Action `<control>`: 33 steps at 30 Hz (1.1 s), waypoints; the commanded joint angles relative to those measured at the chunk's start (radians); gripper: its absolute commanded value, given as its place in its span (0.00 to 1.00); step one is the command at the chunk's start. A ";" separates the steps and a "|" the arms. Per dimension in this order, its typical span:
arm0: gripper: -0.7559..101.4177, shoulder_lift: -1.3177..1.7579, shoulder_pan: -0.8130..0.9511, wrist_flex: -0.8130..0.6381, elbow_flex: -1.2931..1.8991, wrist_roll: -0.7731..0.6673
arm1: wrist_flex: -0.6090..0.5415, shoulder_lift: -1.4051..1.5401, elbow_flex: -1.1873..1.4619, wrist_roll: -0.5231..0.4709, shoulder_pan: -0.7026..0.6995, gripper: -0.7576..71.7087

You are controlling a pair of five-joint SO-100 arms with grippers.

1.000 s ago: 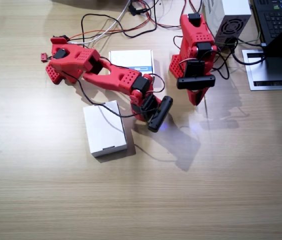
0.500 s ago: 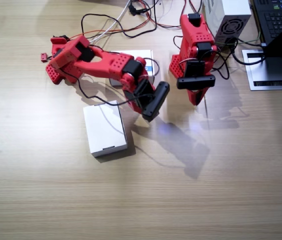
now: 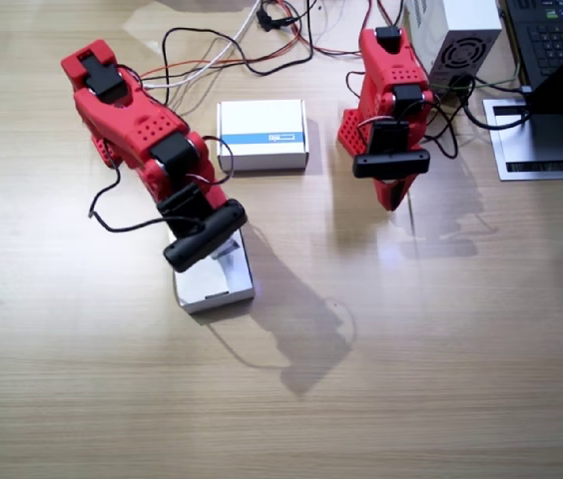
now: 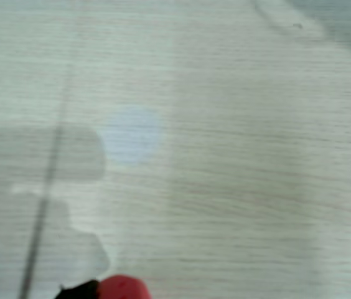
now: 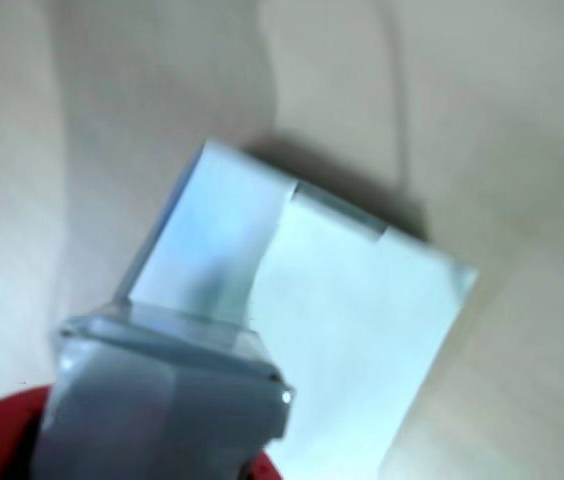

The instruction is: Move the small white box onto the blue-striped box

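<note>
We see plain white flat box (image 3: 214,277) nearest, right gripper (image 3: 224,244) above it holding small white box (image 5: 162,385), jaws closed on it. Beyond flat box, blue-striped box (image 3: 262,135) lies bare. Right of blue-striped box, left gripper (image 3: 393,192) points down; opening: cannot tell.

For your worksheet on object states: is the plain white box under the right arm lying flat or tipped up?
Lying flat. The plain white box rests broad face down on the table, its top face showing in a wrist view.
</note>
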 commanded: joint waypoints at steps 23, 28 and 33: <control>0.22 -0.874 0.758 0.365 -1.378 -0.675 | -0.370 1.454 1.424 0.028 0.433 0.71; 0.27 -1.342 0.910 0.318 -1.580 -0.769 | -0.466 1.743 1.703 0.043 0.497 0.74; 0.32 -1.772 0.928 0.483 -2.132 -0.726 | -0.492 1.878 1.884 0.078 0.460 0.74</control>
